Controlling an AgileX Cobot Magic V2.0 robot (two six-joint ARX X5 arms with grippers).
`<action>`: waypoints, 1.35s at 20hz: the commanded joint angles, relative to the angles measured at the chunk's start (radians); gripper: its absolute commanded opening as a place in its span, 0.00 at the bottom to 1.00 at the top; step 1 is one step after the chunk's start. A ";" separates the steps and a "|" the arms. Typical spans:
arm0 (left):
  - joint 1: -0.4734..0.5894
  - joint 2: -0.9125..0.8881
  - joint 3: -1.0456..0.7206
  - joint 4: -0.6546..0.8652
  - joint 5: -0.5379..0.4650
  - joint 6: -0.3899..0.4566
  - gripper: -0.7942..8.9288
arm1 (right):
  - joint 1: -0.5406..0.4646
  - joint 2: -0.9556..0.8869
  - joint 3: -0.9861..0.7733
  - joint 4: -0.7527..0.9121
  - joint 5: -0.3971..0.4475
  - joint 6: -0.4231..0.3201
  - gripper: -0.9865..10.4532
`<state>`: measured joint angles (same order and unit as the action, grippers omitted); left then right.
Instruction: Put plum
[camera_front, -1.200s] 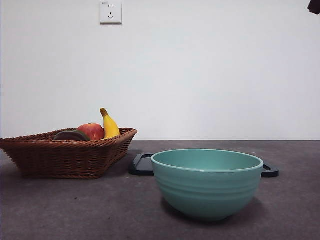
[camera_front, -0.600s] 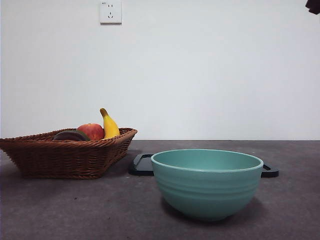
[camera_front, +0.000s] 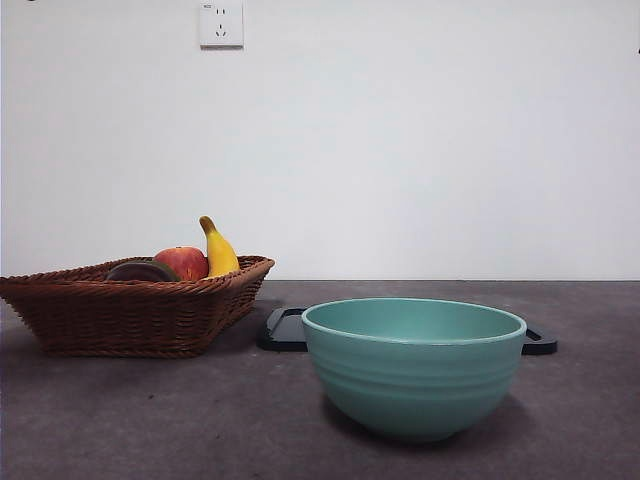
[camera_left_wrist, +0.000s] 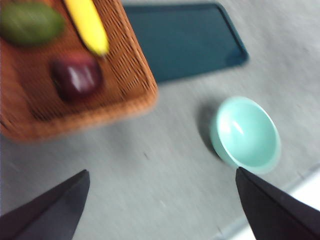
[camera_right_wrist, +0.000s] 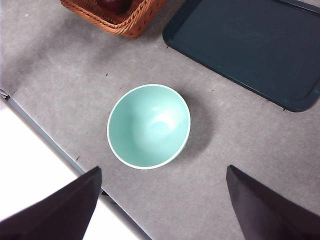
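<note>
So the wicker basket sits way off to the left of the teal bowl, and everything hangs off that bowl really. The plum is lying in the basket, next to the banana and a green fruit, its red top poking over the rim in the front view. Just behind the bowl there's a flat dark tray, lying bare. Bowl is bare inside too, nothing touching it. Left gripper hangs high above the table between basket and bowl, jaws spread wide and holding nothing. Right gripper hovers above the bowl, jaws also wide apart, nothing in them.
</note>
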<state>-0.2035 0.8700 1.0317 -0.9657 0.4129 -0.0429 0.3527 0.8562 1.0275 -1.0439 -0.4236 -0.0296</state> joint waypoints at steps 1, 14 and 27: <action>-0.024 0.077 0.089 0.019 -0.061 -0.001 0.57 | 0.005 0.006 0.016 0.003 -0.003 -0.004 0.44; -0.164 0.642 0.317 0.129 -0.426 0.001 0.56 | 0.005 0.006 0.016 0.003 -0.003 -0.003 0.44; -0.164 0.915 0.317 0.243 -0.485 0.001 0.56 | 0.005 0.006 0.016 0.003 -0.002 -0.004 0.44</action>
<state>-0.3634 1.7668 1.3243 -0.7300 -0.0727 -0.0425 0.3527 0.8562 1.0275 -1.0439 -0.4236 -0.0296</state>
